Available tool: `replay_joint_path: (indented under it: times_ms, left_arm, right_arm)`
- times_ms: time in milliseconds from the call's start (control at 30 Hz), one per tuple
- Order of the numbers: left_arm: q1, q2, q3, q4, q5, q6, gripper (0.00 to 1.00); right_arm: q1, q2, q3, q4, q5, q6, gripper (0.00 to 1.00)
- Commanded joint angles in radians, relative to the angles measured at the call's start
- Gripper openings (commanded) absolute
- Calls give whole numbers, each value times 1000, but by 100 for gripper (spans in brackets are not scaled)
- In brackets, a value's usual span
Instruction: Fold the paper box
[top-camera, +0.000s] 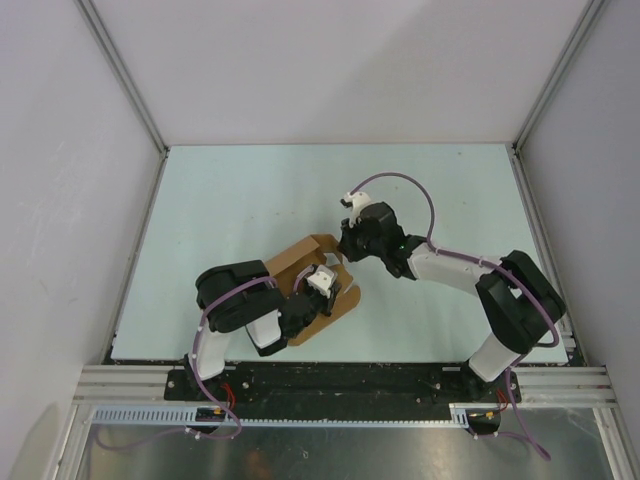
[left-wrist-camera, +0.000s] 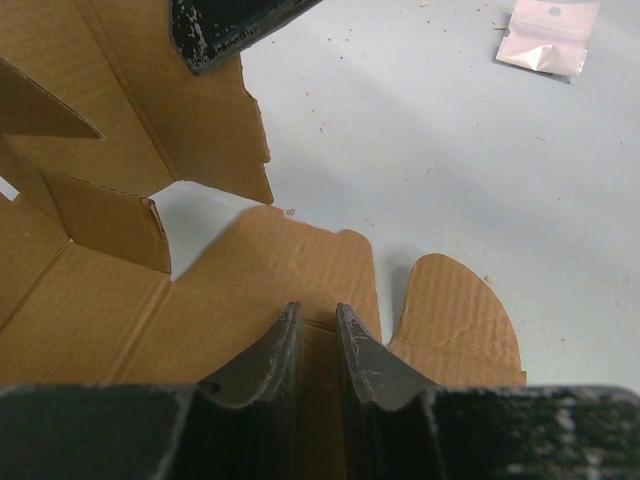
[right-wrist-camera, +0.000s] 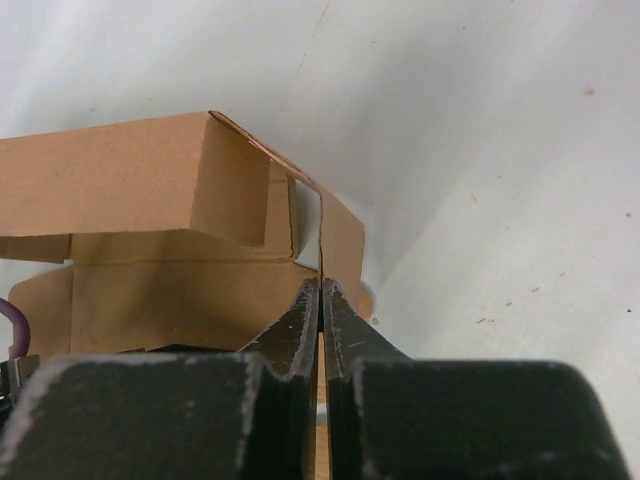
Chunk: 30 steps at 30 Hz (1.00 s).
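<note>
The paper box (top-camera: 296, 262) is a tan cardboard die-cut sheet, partly folded, lying near the table's front centre. My left gripper (top-camera: 322, 283) hovers over its flat panels (left-wrist-camera: 250, 280). In the left wrist view the gripper (left-wrist-camera: 317, 312) has its jaws a narrow gap apart, with nothing between them; a crease line shows through the gap. My right gripper (top-camera: 345, 245) is at the sheet's far right corner. In the right wrist view it (right-wrist-camera: 321, 285) is shut on a thin upright flap, edge-on, beside a raised folded wall of the box (right-wrist-camera: 130, 190).
The pale green table (top-camera: 250, 190) is walled by white panels at the back and sides. A small white packet (left-wrist-camera: 545, 35) lies on the table beyond the sheet. A dark finger (left-wrist-camera: 230, 30) of the other gripper shows at the top of the left wrist view.
</note>
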Motion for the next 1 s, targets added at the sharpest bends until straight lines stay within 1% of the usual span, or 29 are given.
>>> replay_joint_path:
  times_ms: [0,333,567,633,667,967]
  left_arm:
    - [-7,35,-30,194,41,13,25]
    - [-5,44,-25,193,41,19,25]
    - [-7,42,-22,193,38,24,25]
    - [-7,44,-22,193,37,23,24]
    - [-7,42,-22,193,37,24,25]
    - [-7,35,-24,193,37,27,25]
  right_arm:
    - [24,-57,35,-11,38,-12,0]
    - [62,-97,26,-63,90,-11,0]
    - [82,-126,-12,-69,109,6,0]
    - [88,-138,-35,-60,109,14,0]
    - [91,-144,-47,-54,138,17,0]
    - [108,-161,-141,15,163,43,0]
